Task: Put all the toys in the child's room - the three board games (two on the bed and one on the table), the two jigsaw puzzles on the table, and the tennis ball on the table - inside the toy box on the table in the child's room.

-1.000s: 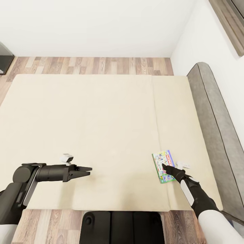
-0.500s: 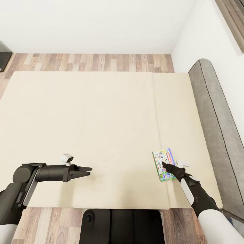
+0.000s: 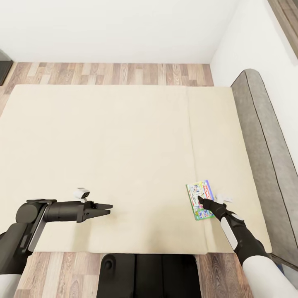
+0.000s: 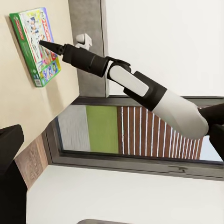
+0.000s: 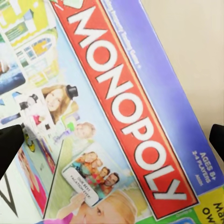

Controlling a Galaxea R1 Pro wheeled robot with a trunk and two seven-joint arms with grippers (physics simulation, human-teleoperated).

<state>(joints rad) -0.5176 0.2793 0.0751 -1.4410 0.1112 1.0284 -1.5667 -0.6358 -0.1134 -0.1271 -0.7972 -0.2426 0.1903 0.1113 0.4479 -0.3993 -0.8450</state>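
A flat rectangular board game (image 3: 200, 200) lies face up on the beige mattress of the bed (image 3: 124, 157), at about 4 o'clock in the head view, near the grey headboard (image 3: 265, 157). Its cover is white, green and blue, crossed by a red band with white lettering that reads "MONOPOLY"; small white print on the blue edge reads "AGES 8+" and "PLAYERS", and photos of people fill the rest. The right gripper (image 3: 201, 201) hangs just over the box with its fingers (image 5: 10, 142) spread wide, released. At 8 o'clock the left gripper (image 3: 108, 208) hovers over bare mattress, fingers spread wide, grasping nothing.
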